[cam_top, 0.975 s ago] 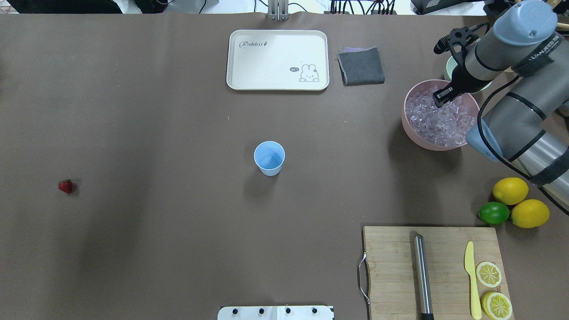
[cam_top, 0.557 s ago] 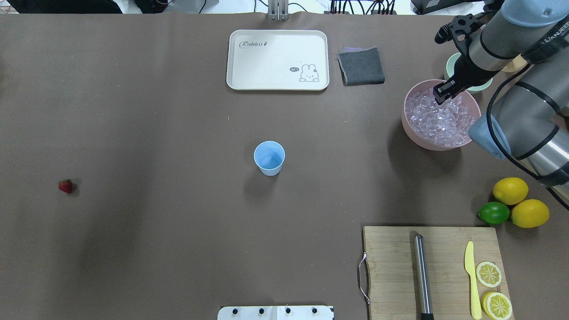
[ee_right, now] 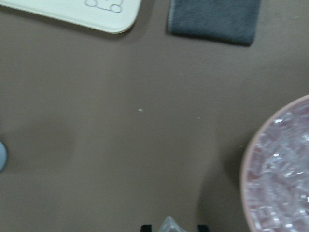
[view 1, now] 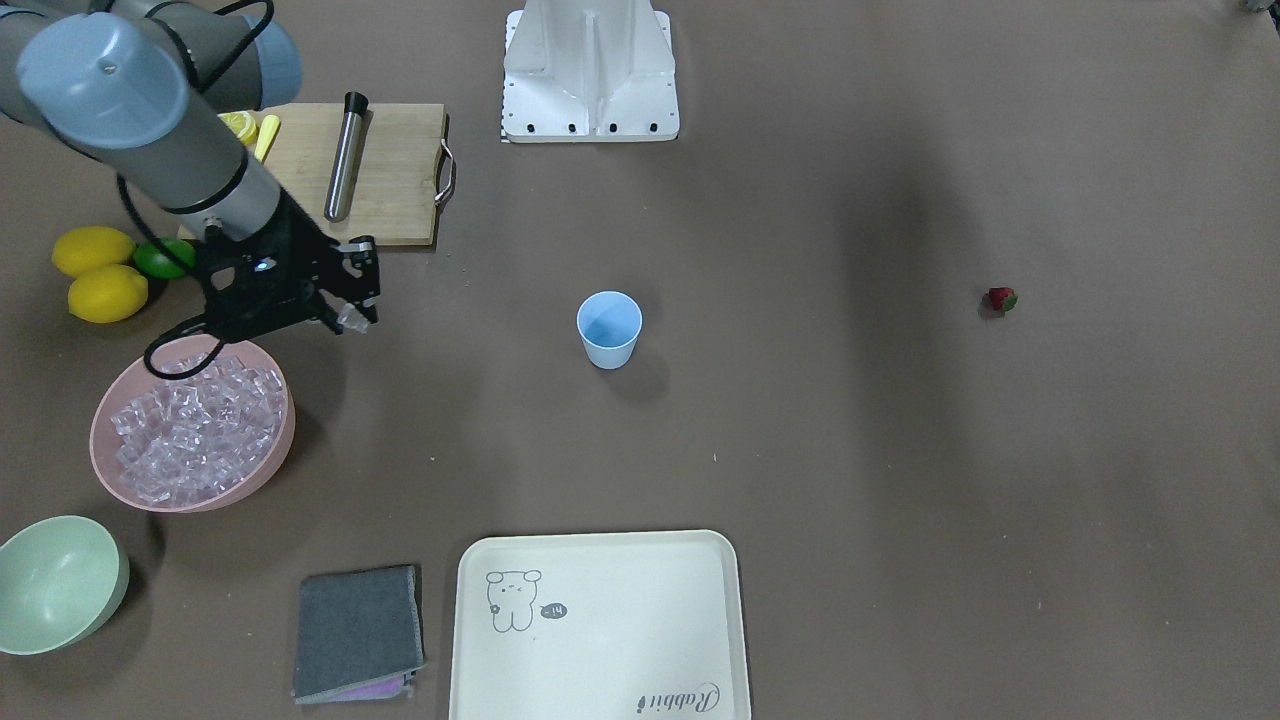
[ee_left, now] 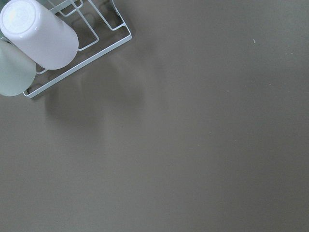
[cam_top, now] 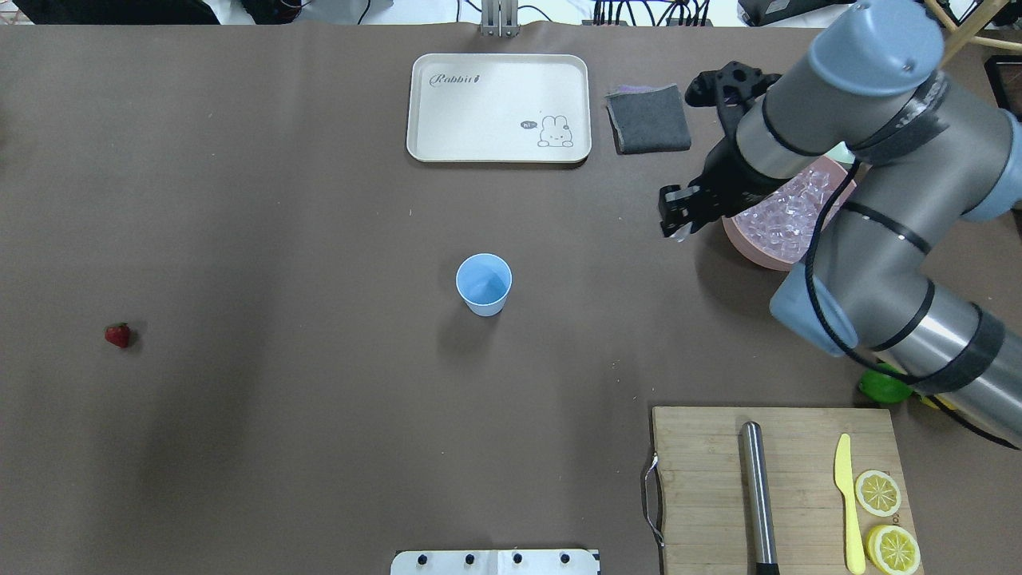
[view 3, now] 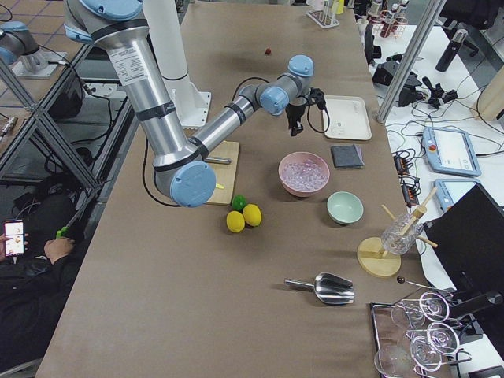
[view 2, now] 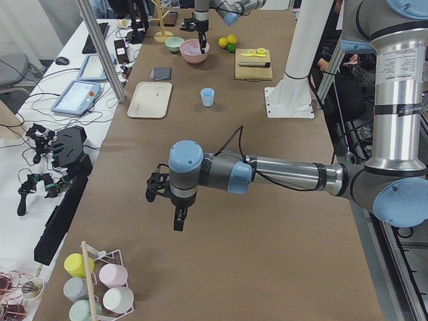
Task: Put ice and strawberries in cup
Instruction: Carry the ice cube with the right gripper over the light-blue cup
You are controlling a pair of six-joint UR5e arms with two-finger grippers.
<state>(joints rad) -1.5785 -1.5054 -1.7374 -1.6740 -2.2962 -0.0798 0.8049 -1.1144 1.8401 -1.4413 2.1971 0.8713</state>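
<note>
One clear glassy ice cube [view 1: 352, 320] sits pinched in the right gripper [view 1: 350, 318], clear of the pink ice bowl [cam_top: 746, 239] for carrying to the small light blue plastic cup [cam_top: 483, 284] mid-table; the tiny red strawberry [cam_top: 117, 335] lies far left; the left gripper is empty, but whether it is open or closed I cannot tell.

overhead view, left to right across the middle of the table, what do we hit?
strawberry → cup → right gripper, shut on an ice cube → pink bowl of ice
</note>
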